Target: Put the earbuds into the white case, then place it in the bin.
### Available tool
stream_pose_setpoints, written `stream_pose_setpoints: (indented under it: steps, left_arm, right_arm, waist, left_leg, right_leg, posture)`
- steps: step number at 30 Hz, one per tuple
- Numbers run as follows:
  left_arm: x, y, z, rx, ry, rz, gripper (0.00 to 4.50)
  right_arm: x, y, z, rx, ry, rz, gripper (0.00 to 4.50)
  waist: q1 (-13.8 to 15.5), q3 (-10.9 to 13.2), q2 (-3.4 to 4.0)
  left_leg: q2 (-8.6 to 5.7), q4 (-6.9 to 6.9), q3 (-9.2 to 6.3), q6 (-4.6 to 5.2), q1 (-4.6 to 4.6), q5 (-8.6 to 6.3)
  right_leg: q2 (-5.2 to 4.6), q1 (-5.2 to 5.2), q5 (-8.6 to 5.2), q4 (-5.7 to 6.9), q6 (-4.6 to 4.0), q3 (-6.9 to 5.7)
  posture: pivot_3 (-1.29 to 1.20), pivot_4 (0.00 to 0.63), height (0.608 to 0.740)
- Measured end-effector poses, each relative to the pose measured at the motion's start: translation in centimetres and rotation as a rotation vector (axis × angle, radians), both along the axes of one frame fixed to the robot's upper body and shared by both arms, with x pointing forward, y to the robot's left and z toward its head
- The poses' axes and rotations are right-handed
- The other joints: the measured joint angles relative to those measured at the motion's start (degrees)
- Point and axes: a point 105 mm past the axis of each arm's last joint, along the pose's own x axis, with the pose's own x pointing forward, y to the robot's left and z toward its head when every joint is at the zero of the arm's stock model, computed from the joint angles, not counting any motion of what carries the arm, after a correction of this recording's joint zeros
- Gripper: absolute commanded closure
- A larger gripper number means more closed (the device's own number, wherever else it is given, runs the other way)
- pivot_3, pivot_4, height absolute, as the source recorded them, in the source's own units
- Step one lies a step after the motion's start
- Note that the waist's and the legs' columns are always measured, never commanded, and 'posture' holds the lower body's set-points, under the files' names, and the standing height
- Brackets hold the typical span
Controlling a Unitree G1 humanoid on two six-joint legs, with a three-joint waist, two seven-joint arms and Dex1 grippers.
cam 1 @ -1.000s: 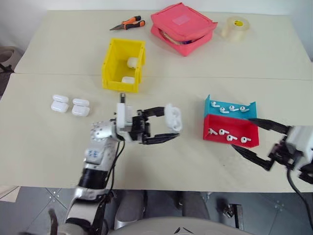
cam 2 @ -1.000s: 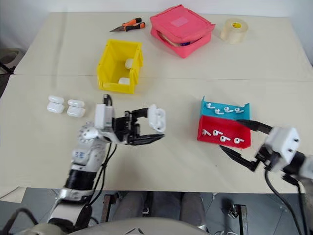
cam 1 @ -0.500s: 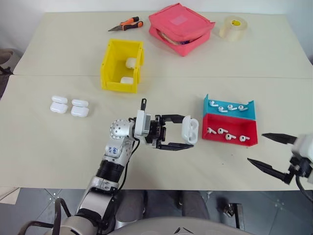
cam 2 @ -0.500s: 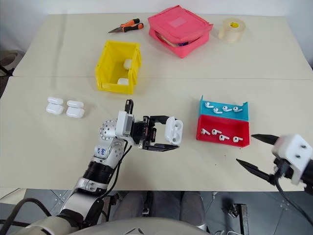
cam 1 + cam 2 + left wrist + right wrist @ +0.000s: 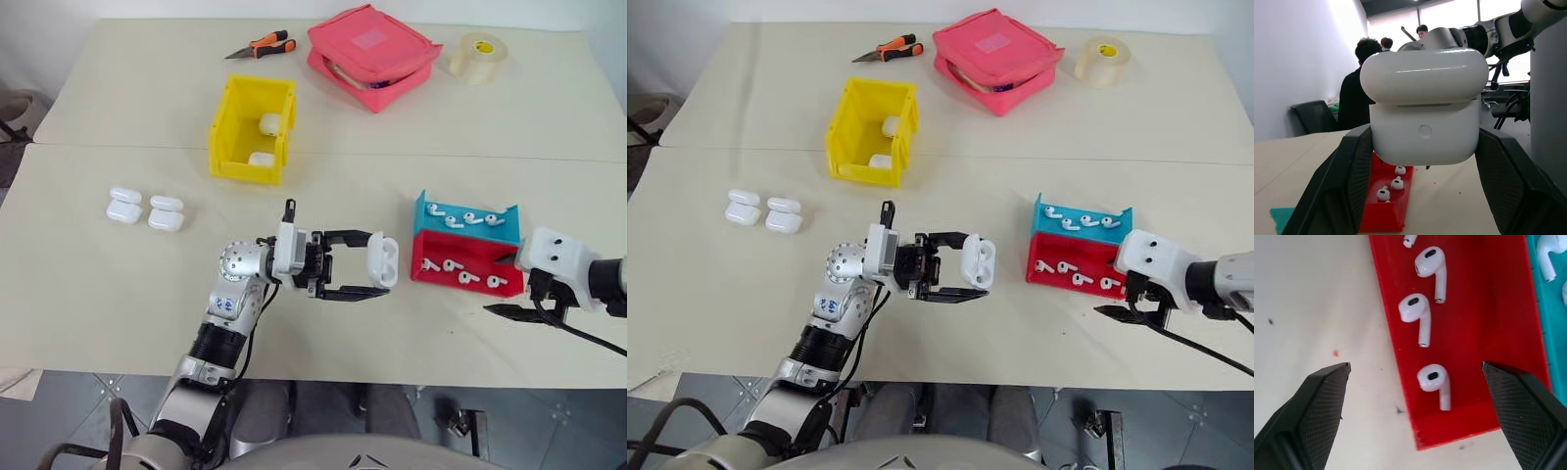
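Mid-table, left claw (image 5: 377, 278) grips the white case (image 5: 382, 260) — right claw (image 5: 1415, 396) spread wide.

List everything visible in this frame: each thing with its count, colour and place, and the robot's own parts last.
white case: one, lid open, held in the left gripper, above the table's middle.
spare cases: two, white, near left of the table.
bin: one, yellow, left of centre toward the far side; two white cases inside.
red tray: one, near right; four white earbuds inside.
blue tray: one, touching the red tray's far side; four white earbuds.
pouch: one, pink, far side.
pliers: one, orange and black, far side, left of the pouch.
tape roll: one, clear, far right.
people: dark-clothed, in the background.
left gripper: shut on the case.
right gripper: open, over the red tray's near end.
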Motion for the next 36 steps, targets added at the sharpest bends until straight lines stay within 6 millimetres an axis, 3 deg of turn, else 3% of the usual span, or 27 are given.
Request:
stream_pose_setpoints:
  steps: [1, 4, 10, 25, 28, 30, 36]
  left_arm:
    - [0.0, 0.0, 0.0, 0.001, 0.003, 0.001, 1.74]
    - [0.0, 0.0, -0.1, 0.004, 0.012, 0.007, 1.74]
    - [-0.1, 0.1, 0.1, 0.009, 0.004, 0.009, 1.74]
    - [-0.2, 0.1, 0.0, 0.019, 0.015, 0.003, 1.74]
    - [-0.2, 0.1, 0.0, 0.020, 0.014, 0.002, 1.74]
    - [-0.2, 0.1, 0.0, 0.021, 0.013, 0.001, 1.74]
    - [-0.1, 0.0, 0.2, 0.025, -0.001, -0.007, 1.74]
  right_arm:
    - [0.1, 0.0, -0.1, -0.017, 0.000, 0.016, 0.00]
    - [0.3, -0.2, -0.6, -0.053, 0.008, 0.038, 0.61]
    - [0.4, -0.4, -0.9, -0.085, 0.021, 0.068, 2.62]
    - [0.5, -0.1, -1.1, -0.079, 0.012, 0.087, 2.62]
    - [0.5, 0.0, -1.1, -0.079, 0.013, 0.088, 3.15]
    - [0.5, -0.1, -1.2, -0.080, 0.016, 0.087, 3.80]
    - [0.6, -0.3, -1.3, -0.104, 0.005, 0.094, 3.80]
  waist:
    - [0.00, 0.00, 0.00]
    - [-0.01, 0.00, 0.00]
    - [0.01, 0.00, 0.00]
    - [0.02, 0.00, 0.00]
    - [0.02, 0.00, 0.00]
    - [0.02, 0.00, 0.00]
    - [0.01, 0.00, 0.00]
  left_leg:
    - [0.01, 0.00, 0.00, 0.00, 0.01, 0.00]
    - [-0.01, 0.01, 0.01, 0.00, 0.00, 0.00]
    - [0.00, 0.02, 0.00, 0.00, 0.00, 0.00]
    - [0.00, 0.02, 0.00, -0.01, 0.00, 0.00]
    - [0.00, 0.02, 0.00, -0.01, 0.00, 0.00]
    - [0.00, 0.02, 0.00, -0.01, 0.00, 0.00]
    - [0.00, 0.02, 0.01, -0.01, 0.00, 0.00]
  right_leg:
    - [0.01, 0.00, 0.00, 0.02, 0.00, 0.00]
    - [-0.01, 0.00, 0.00, 0.01, 0.00, 0.01]
    - [0.00, 0.00, 0.00, 0.01, 0.01, 0.00]
    - [0.00, 0.00, 0.00, 0.01, 0.01, 0.00]
    - [0.00, 0.00, 0.00, 0.01, 0.01, 0.00]
    - [0.00, 0.00, 0.00, 0.01, 0.01, 0.00]
    - [0.00, 0.00, 0.00, 0.01, 0.01, 0.00]
  posture:
    - [0.00, 0.150, 0.740]
    - [0.00, 0.150, 0.740]
    - [0.00, 0.150, 0.740]
    - [0.00, 0.150, 0.740]
    - [0.00, 0.150, 0.740]
    - [0.00, 0.150, 0.740]
    - [0.00, 0.150, 0.740]
